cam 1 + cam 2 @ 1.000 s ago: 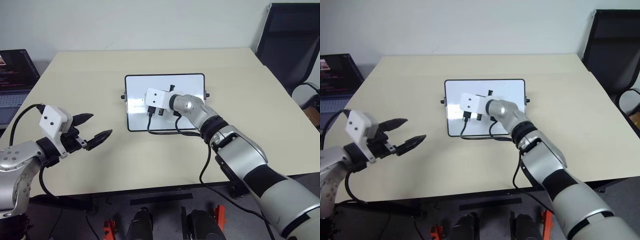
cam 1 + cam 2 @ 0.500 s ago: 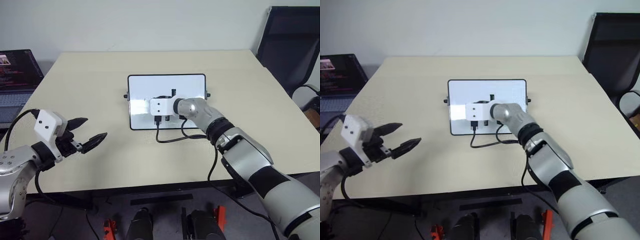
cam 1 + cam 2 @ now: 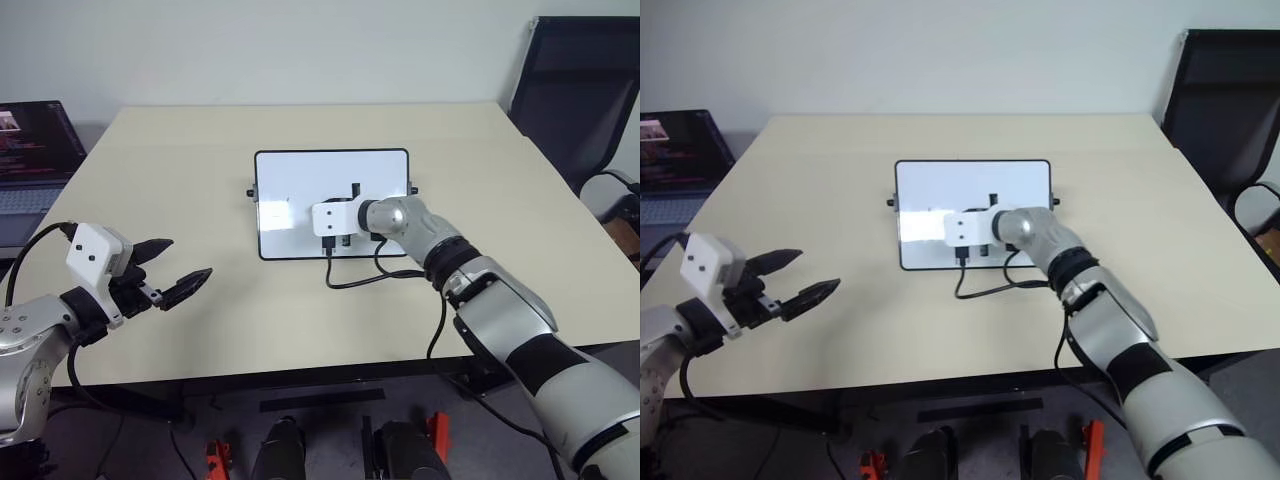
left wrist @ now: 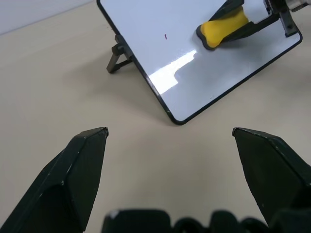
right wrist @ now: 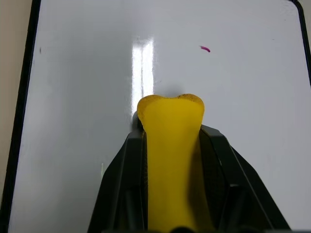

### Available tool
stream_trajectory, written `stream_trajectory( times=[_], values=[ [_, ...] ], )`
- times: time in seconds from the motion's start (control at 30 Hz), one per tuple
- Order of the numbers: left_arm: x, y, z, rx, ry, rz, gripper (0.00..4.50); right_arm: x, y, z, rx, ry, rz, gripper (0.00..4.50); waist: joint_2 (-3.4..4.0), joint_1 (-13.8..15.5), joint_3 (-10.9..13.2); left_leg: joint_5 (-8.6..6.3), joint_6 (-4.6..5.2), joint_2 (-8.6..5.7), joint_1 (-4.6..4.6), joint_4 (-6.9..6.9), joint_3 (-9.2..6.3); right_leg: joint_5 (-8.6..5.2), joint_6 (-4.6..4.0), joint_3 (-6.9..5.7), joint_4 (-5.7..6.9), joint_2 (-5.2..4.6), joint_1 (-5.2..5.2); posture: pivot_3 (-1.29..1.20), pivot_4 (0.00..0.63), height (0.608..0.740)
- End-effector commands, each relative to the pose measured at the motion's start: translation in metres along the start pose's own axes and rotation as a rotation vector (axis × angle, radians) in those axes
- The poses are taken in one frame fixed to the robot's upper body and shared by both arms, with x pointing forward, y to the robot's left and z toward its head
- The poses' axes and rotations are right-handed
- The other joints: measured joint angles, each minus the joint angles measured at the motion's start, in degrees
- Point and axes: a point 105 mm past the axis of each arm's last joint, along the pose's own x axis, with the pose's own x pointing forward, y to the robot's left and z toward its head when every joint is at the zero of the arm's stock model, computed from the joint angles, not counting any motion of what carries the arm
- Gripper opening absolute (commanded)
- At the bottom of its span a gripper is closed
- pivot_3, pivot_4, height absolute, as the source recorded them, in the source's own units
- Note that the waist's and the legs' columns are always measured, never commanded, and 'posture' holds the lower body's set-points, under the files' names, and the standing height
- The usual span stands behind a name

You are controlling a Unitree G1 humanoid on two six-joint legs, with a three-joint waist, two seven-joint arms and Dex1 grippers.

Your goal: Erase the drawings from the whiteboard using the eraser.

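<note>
Your right gripper (image 5: 171, 145) is clamped shut on the eraser (image 5: 171, 150), the yellow block standing between its two black fingers (image 5: 121, 184) with its rounded end pressed against the whiteboard (image 3: 300, 170). The whiteboard lies near the middle of the beige surface (image 3: 180, 150), and the eraser meets it in the lower middle part of the white face, seen from your head camera. Of the drawings, you can make out one tiny reddish-purple mark (image 5: 205, 48) on the board just beyond the eraser's tip; the rest of the white face around it looks clean, with a bright strip of glare beside the eraser. Your left gripper (image 3: 165, 267) hangs over the surface's near left part, well apart from the whiteboard, with its fingers spread wide and nothing between them. A laptop (image 3: 30, 150) sits off the surface's far left edge.
</note>
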Motion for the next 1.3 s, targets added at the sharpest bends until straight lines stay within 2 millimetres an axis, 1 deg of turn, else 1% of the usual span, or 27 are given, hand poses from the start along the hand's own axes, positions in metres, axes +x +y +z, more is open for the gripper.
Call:
stream_trajectory(
  times=[0.03,0.13,0.27,0.5,0.67,0.73,0.97,1.07,1.13,1.23,1.3],
  values=[
    [-0.004,0.003,0.018,0.057,-0.051,0.017,4.50,0.005,-0.002,0.006,0.033,0.000,-0.025,1.10,0.00,-0.4,0.0,0.01,0.00,0.01,-0.03,0.00,0.00,0.00,0.00,0.03,0.00,0.03,0.03,0.00,0.150,0.740],
    [-0.005,0.003,0.019,0.059,-0.052,0.021,4.50,0.008,-0.010,0.015,0.054,-0.014,-0.077,1.10,0.00,-0.5,0.0,0.02,-0.01,0.04,-0.09,-0.09,0.03,0.10,0.18,0.05,0.00,0.06,0.01,0.00,0.150,0.740],
    [-0.005,0.003,0.019,0.060,-0.053,0.025,4.50,0.011,-0.021,0.026,0.098,-0.030,-0.125,1.10,0.01,-0.4,0.0,0.04,-0.05,0.06,-0.08,-0.45,0.03,0.07,0.12,0.02,-0.02,0.08,-0.12,0.00,0.150,0.740],
    [-0.003,0.003,0.021,0.064,-0.058,0.022,4.50,0.017,-0.023,0.040,0.141,-0.048,-0.123,1.10,0.01,-0.4,0.0,0.05,-0.07,0.07,-0.13,-0.63,0.05,0.03,-0.04,0.02,-0.06,0.09,-0.19,0.00,0.150,0.740],
    [-0.002,0.005,0.024,0.067,-0.066,0.025,4.50,0.022,-0.017,0.050,0.191,-0.071,-0.083,1.10,0.01,-0.4,0.0,0.05,-0.08,0.07,-0.15,-0.66,0.05,0.01,-0.06,0.01,-0.06,0.10,-0.22,0.00,0.150,0.740],
    [-0.002,0.004,0.024,0.068,-0.068,0.025,4.50,0.022,-0.018,0.052,0.198,-0.070,-0.090,1.10,0.02,-0.5,0.0,0.05,-0.08,0.07,-0.15,-0.66,0.05,0.01,-0.06,0.01,-0.06,0.10,-0.22,0.00,0.150,0.740],
    [-0.002,0.004,0.025,0.068,-0.069,0.027,4.50,0.022,-0.032,0.059,0.263,-0.088,-0.176,1.10,0.03,-0.4,0.1,0.05,-0.08,0.07,-0.24,-0.66,0.04,0.01,-0.07,-0.01,-0.07,0.11,-0.27,0.00,0.150,0.740],
    [-0.003,0.004,0.025,0.069,-0.068,0.028,4.50,0.021,-0.036,0.055,0.257,-0.061,-0.206,1.10,0.03,-0.4,0.1,0.05,-0.08,0.08,-0.29,-0.66,0.03,0.01,-0.08,-0.02,-0.07,0.11,-0.30,0.00,0.150,0.740],
    [-0.003,0.004,0.025,0.070,-0.068,0.028,4.50,0.022,-0.034,0.054,0.249,-0.051,-0.190,1.10,0.03,-0.4,0.1,0.04,-0.09,0.07,-0.31,-0.66,0.03,0.00,-0.08,-0.03,-0.07,0.11,-0.31,0.00,0.150,0.740],
    [-0.004,0.004,0.026,0.072,-0.067,0.031,4.50,0.026,-0.019,0.057,0.233,-0.052,-0.091,1.10,0.03,-0.4,0.1,0.04,-0.09,0.07,-0.32,-0.66,0.03,0.00,-0.08,-0.03,-0.07,0.11,-0.31,0.00,0.150,0.740],
    [-0.004,0.004,0.026,0.074,-0.068,0.031,4.50,0.027,-0.013,0.061,0.229,-0.060,-0.054,1.10,0.03,-0.4,0.1,0.04,-0.09,0.08,-0.31,-0.66,0.03,0.00,-0.08,-0.03,-0.07,0.11,-0.31,0.00,0.150,0.740]
  ],
)
